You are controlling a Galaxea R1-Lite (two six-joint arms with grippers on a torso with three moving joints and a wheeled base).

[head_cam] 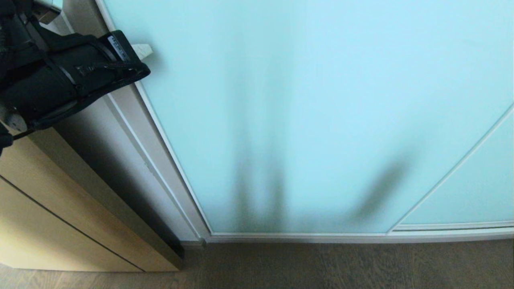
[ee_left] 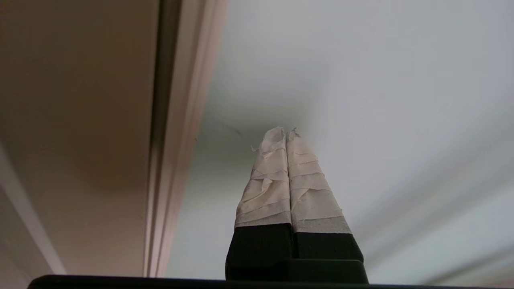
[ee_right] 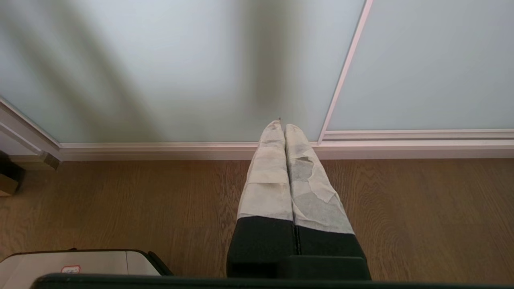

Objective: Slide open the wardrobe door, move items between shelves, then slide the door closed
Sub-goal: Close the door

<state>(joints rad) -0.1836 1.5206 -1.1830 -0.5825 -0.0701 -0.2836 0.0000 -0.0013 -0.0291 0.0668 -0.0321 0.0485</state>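
The sliding wardrobe door (head_cam: pixel 321 100), frosted pale aqua glass in a thin silver-white frame, fills the head view and stands closed. My left gripper (head_cam: pixel 144 49) is raised at the door's left edge. In the left wrist view its taped fingers (ee_left: pixel 273 188) are pressed together, and the left gripper (ee_left: pixel 286 134) holds nothing. The tips lie close against the glass (ee_left: pixel 361 80), just beside the frame strip (ee_left: pixel 176 120); contact cannot be told. My right gripper (ee_right: pixel 282 127) hangs low, shut and empty, over the floor by the door's bottom rail (ee_right: pixel 160 150). The items and shelves are hidden behind the door.
A light wooden cabinet (head_cam: pixel 48 216) stands left of the door frame. A second glass panel (head_cam: pixel 474 188) overlaps at the right. Wood floor (head_cam: pixel 321 265) runs along the bottom rail. Part of my white base (ee_right: pixel 72 263) shows in the right wrist view.
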